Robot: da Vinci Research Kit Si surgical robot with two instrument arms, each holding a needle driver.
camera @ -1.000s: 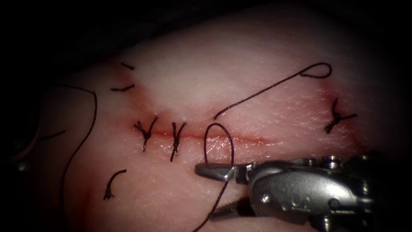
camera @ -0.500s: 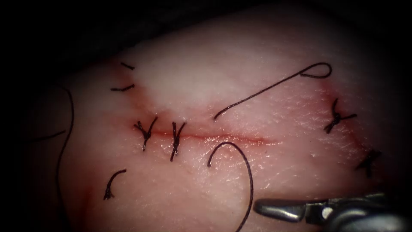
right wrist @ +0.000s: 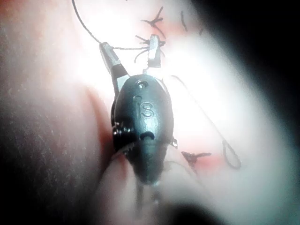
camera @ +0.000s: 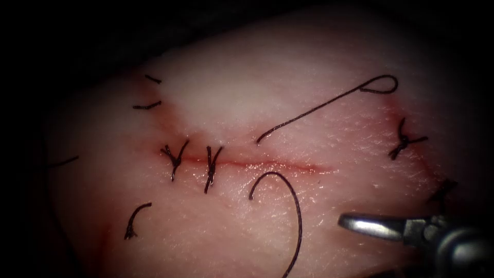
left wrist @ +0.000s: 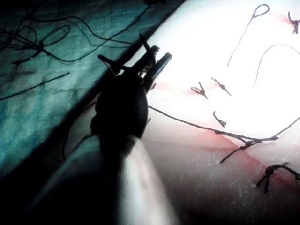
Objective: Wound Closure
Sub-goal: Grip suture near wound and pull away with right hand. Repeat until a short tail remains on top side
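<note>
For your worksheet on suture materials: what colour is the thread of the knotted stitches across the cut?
Black, clearest in the endoscope view, where the knotted stitches cross the cut.

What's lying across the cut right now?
Two dark knotted stitches cross the thin reddish cut in the pale tissue toward its left end. The black curved thread arcs below it. The open right claw holds nothing.

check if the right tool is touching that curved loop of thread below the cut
Apart. In the endoscope view the right tool sits right of the thread loop, with bare tissue plainly between them. Its jaws are open in the right wrist view, holding nothing.
</note>
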